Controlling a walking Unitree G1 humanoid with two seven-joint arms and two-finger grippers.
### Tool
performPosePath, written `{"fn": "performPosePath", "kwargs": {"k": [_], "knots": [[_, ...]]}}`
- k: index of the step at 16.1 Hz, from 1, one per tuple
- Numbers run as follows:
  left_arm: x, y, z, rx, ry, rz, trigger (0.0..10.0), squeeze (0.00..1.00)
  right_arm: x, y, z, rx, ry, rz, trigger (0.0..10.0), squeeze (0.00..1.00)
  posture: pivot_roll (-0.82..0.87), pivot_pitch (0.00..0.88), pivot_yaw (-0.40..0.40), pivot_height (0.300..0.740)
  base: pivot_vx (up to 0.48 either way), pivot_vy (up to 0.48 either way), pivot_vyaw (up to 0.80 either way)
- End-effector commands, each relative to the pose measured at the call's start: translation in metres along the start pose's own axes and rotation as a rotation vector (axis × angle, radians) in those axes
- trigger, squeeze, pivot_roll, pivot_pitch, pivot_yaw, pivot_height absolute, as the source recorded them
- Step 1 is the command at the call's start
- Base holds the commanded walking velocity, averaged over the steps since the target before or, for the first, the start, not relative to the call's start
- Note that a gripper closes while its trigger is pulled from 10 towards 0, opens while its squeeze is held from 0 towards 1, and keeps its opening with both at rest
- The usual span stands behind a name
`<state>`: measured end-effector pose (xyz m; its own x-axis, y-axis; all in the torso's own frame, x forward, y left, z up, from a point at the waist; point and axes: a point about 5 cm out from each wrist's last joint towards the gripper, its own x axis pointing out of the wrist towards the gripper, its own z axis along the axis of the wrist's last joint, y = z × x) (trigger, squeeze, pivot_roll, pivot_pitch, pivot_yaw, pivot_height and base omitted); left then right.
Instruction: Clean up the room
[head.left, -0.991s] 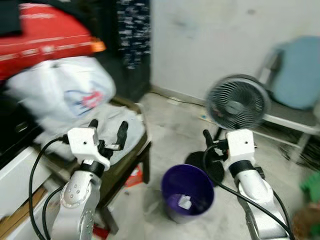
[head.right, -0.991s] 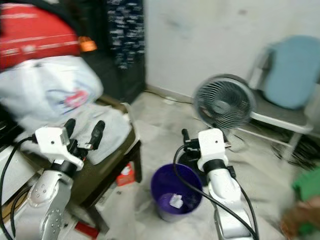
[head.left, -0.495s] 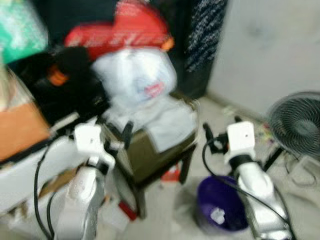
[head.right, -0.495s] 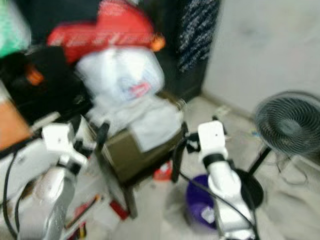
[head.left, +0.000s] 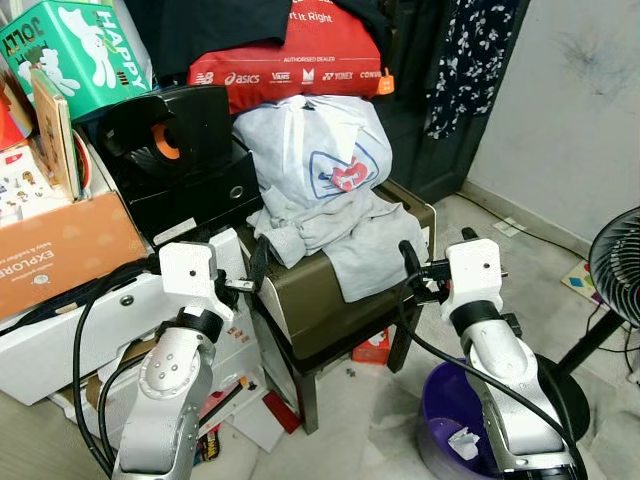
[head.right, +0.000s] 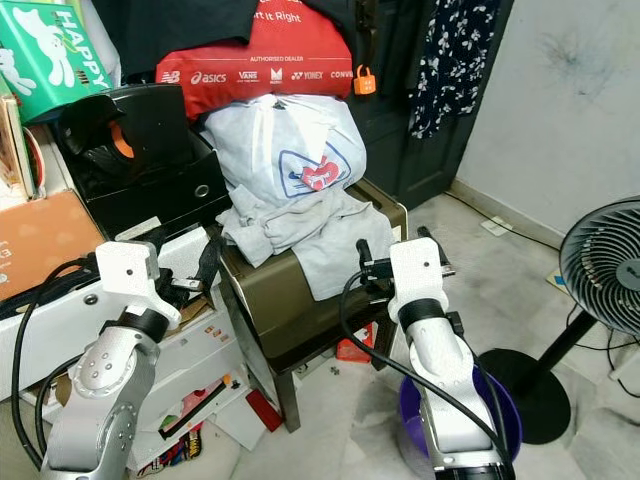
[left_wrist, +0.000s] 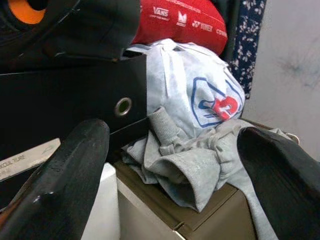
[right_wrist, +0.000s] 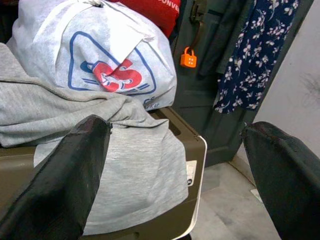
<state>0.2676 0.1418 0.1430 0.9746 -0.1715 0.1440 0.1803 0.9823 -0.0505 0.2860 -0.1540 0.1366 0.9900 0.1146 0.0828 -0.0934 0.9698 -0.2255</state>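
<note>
Facing an olive-brown stool (head.left: 330, 300) heaped with laundry, in a cluttered corner awaiting a clean-up. Draped over the stool's top and spilling down its front edge, a grey sweatshirt (head.left: 345, 235), seemingly dropped there rather than folded; just behind it on the same stool, a stuffed grey drawstring bag (head.left: 315, 155) printed with a blue shield and red letters, not legible. Raised to either side of the stool, left gripper (head.left: 255, 275) and right gripper (head.left: 410, 265), fingers of both spread wide and grasping nothing, held in the same pose during a turn left towards the sweatshirt, the likeliest thing to be cleared. Seen along the left fingers (left_wrist: 65, 170), a bunched cuff (left_wrist: 192, 175) at the stool's edge; along the right fingers (right_wrist: 75, 165), the hanging grey hem.

Above the stool, wedged on the pile, a red sports bag (head.left: 300, 50) lettered "asics", "VANS", "YONEX" and "CONVERSE", with "AUTHORISED DEALER" above the row in the right eye view. Beside the stool, a black box file (head.left: 190, 190) under a black device with an orange ring (head.left: 165, 140). Further from the stool, a green carton (head.left: 65, 45) reading "HAPPY" and an orange-brown box (head.left: 60, 250) marked "EXPLORE". Behind the stool, a small orange padlock (right_wrist: 188, 59) on a dark door, next to a floral navy garment (head.left: 470, 50). On the floor beside the stool, a purple bin (head.left: 465, 420) holding a white scrap, handy for rubbish; beyond it, a pedestal fan (head.right: 605, 270).
</note>
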Motion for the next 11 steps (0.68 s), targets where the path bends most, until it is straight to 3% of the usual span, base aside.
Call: {"fn": "performPosePath", "kwargs": {"k": [1, 4, 6, 11], "knots": [[0.0007, 0.0059, -0.0005, 0.03, 0.003, 0.023, 10.0, 0.0, 0.0018, -0.0038, 0.0006, -0.006, -0.006, -0.019, 10.0, 0.0, -0.09, 0.0, 0.016, 0.74, 0.0, 0.0, 0.47], [0.0031, 0.0065, -0.0011, 0.04, 0.007, 0.022, 10.0, 0.0, 0.0027, -0.0002, 0.0004, 0.008, -0.007, -0.017, 10.0, 0.0, -0.09, 0.0, 0.025, 0.74, 0.0, 0.0, 0.74], [0.0047, 0.0071, -0.0012, 0.041, 0.011, 0.019, 10.0, 0.0, 0.0028, 0.0018, 0.0007, 0.009, -0.009, -0.018, 10.0, 0.0, -0.09, 0.0, 0.031, 0.74, 0.0, 0.0, 0.22], [0.0078, 0.0059, -0.0015, 0.048, 0.016, -0.001, 10.0, 0.0, 0.0039, 0.0023, -0.0005, 0.012, -0.009, -0.029, 10.0, 0.0, -0.09, 0.0, 0.04, 0.74, 0.0, 0.0, 0.8]]}}
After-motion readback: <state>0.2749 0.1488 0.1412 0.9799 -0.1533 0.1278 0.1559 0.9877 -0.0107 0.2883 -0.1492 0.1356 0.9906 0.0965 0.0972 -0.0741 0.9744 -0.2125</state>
